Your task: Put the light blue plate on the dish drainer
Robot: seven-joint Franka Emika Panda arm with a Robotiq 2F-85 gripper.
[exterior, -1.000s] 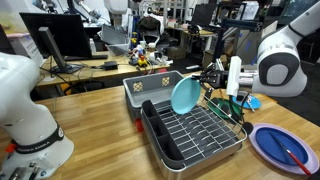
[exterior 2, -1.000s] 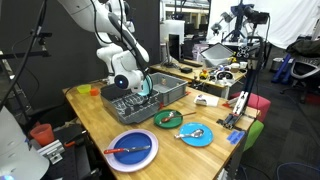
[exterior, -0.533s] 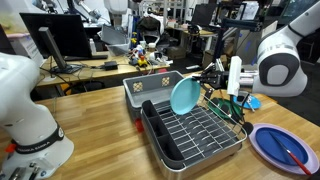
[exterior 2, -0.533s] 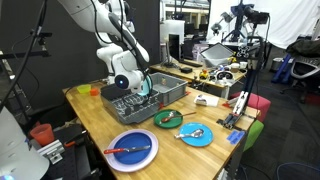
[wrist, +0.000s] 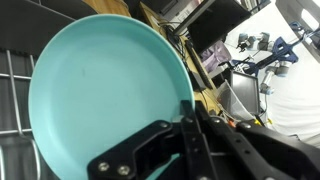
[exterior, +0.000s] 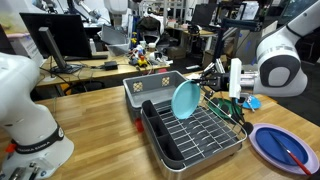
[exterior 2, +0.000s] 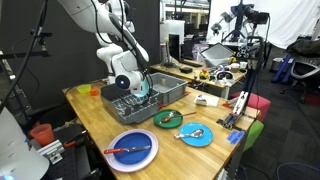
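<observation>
The gripper (wrist: 190,113) pinches the rim of the light blue plate (exterior: 185,97), holding it on edge just over the dish drainer (exterior: 200,137); next, I think, lower it between the wires and let go.

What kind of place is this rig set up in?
Probably a robotics lab, not a kitchen: a wooden workbench, computer monitors and equipment-cluttered desks behind. The dish drainer looks like a staged prop.

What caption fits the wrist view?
Shut gripper clamps the rim of the light blue plate, dish drainer wires behind it.
</observation>
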